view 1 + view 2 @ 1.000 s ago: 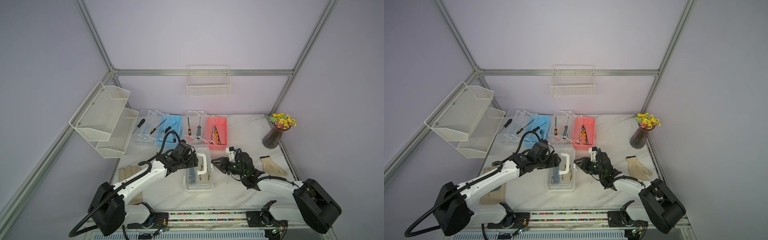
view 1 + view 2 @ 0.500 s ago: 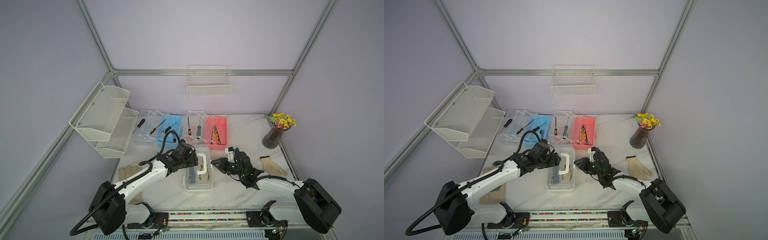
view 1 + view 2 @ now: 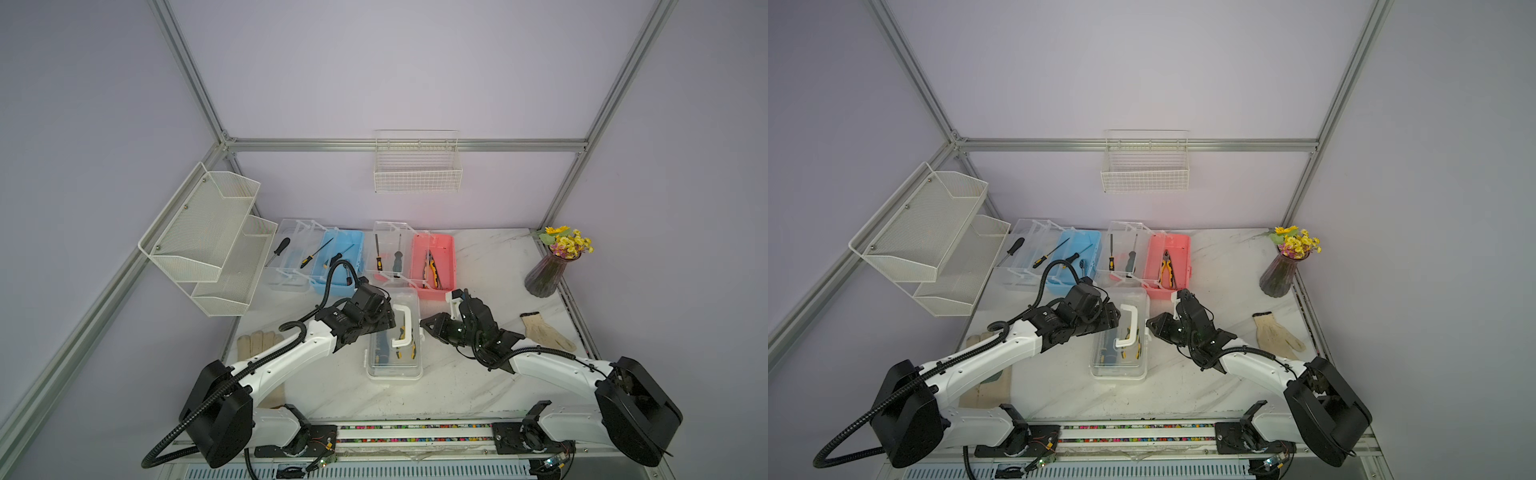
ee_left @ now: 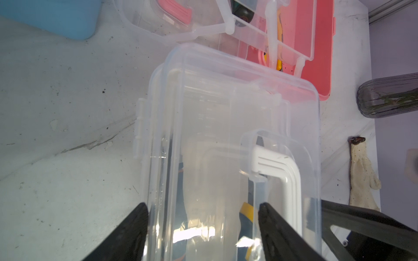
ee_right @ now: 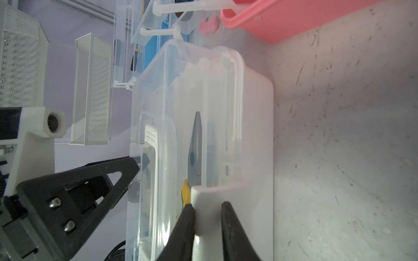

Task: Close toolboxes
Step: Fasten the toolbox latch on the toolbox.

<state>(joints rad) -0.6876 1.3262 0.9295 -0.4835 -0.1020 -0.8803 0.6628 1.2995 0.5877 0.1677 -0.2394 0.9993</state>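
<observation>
Right tool (image 5: pixel 207 203) narrowed onto white box (image 3: pixel 395 365) latch (image 5: pixel 237 203), can't tell if gripping, left tool (image 4: pixel 202 204) spread over its lid (image 4: pixel 226 101), of three, blue box (image 3: pixel 353 241) and pink box (image 3: pixel 440 257) open

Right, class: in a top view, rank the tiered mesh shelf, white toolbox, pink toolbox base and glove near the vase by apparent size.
1. tiered mesh shelf
2. white toolbox, helped by being nearer the camera
3. pink toolbox base
4. glove near the vase

No legible text (labels neither)
</observation>
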